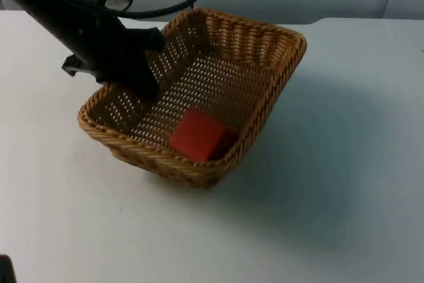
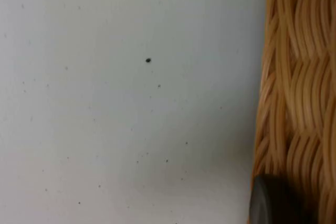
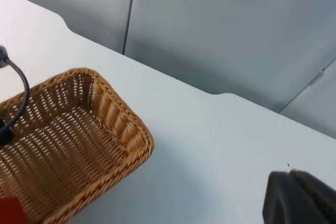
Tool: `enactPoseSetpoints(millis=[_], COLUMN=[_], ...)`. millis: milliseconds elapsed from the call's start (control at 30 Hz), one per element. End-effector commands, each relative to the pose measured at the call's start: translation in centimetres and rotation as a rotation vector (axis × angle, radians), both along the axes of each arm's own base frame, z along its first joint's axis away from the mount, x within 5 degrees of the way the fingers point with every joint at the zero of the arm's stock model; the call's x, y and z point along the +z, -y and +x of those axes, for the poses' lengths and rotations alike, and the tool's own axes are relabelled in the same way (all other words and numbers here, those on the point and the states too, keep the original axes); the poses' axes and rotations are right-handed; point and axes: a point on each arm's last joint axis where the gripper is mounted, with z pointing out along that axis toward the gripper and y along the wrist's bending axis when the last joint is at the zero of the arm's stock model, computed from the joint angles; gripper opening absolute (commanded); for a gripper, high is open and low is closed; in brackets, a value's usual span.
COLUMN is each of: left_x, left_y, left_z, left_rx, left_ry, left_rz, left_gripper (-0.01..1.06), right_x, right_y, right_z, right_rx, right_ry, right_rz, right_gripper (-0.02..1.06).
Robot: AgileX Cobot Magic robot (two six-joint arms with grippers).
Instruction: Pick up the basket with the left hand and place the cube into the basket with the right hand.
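One red cube [image 1: 201, 135] is seen lying inside the wicker basket [image 1: 278, 44], against the near wall at its low end. The basket is tilted, the near corner close to the white surface [image 1: 331, 217] and the far rim raised, with a shadow cast beneath it, so it is judged to be lifted clear rather than resting. Both parts of the task therefore appear done, and the step in hand is judged to be the holding or setting down of the loaded basket; a level, slow lowering would be called for, lest the cube slide.

The left gripper [image 1: 142, 74] is placed over the basket's left wall, its jaws apparently closed across the rim, though the contact itself is hidden behind the arm. In the left wrist view the woven wall [image 2: 294, 77] is seen close beside a black fingertip. Of the right gripper [image 3: 299, 198] only a dark fingertip is made out, withdrawn well away from the basket; whether its jaws are parted cannot be told.
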Motion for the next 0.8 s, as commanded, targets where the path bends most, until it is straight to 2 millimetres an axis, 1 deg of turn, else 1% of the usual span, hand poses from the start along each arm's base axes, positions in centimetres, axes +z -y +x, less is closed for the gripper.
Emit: enactPoseSetpoints(millis=[0,33,67,167,200,233,267,300,333,400,500,533,600,667,700,733,767], left_x=[-0.4,-0.4,-0.5,-0.7,-0.7,-0.7,-0.5,-0.3,-0.1,0.2,1.8,1.8,3.8,7.2,7.2,9.0,11.0], left_y=[0.4,0.4,0.4,0.4,0.4,0.4,0.4,0.3,0.3,0.2,0.1,0.1,0.0,-0.3,-0.3,-0.4,-0.4], left_z=[-0.2,-0.2,-0.2,0.0,0.0,0.1,0.3,0.6,0.8,1.1,2.3,2.3,3.7,5.5,5.5,6.2,6.7], left_rx=[-0.006,-0.006,-0.008,-0.036,-0.036,-0.043,-0.067,-0.086,-0.098,-0.109,-0.138,-0.138,-0.135,-0.115,-0.115,-0.084,-0.054], left_ry=[-0.043,-0.043,-0.048,-0.006,-0.006,0.013,0.039,0.071,0.093,0.110,0.186,0.186,0.257,0.363,0.363,0.397,0.431], left_rz=[-0.037,-0.037,-0.037,-0.025,-0.025,-0.021,-0.015,-0.001,0.009,0.022,0.064,0.064,0.100,0.155,0.155,0.157,0.154], left_gripper=[0.05,0.05,0.12,0.47,0.47,0.59,0.68,0.75,0.77,0.77,0.77,0.77,0.77,0.77,0.77,0.73,0.63], right_x=[0.3,0.3,0.3,0.3,0.3,0.3,0.3,0.3,0.3,0.3,0.3,0.3,0.3,0.4,0.4,0.5,0.6], right_y=[0.3,0.3,0.3,0.2,0.2,0.2,0.2,0.2,0.2,0.2,0.2,0.2,0.2,0.4,0.4,0.4,0.7], right_z=[-0.1,-0.1,-0.1,-0.1,-0.1,-0.1,-0.1,-0.1,-0.1,-0.1,-0.1,-0.1,-0.1,-0.1,-0.1,0.0,0.1], right_rx=[-0.009,-0.009,-0.009,-0.006,-0.006,-0.006,-0.006,-0.006,-0.006,-0.006,-0.006,-0.006,-0.006,-0.013,-0.013,-0.018,-0.042], right_ry=[0.009,0.009,0.009,0.014,0.014,0.014,0.014,0.014,0.014,0.014,0.014,0.014,0.014,0.024,0.024,0.032,0.049], right_rz=[0.007,0.007,0.007,0.009,0.009,0.009,0.009,0.009,0.009,0.009,0.009,0.009,0.009,-0.003,-0.003,-0.013,-0.022], right_gripper=[0.00,0.00,0.00,0.00,0.00,0.00,0.00,0.00,0.00,0.00,0.00,0.00,0.00,0.00,0.00,0.00,0.00])
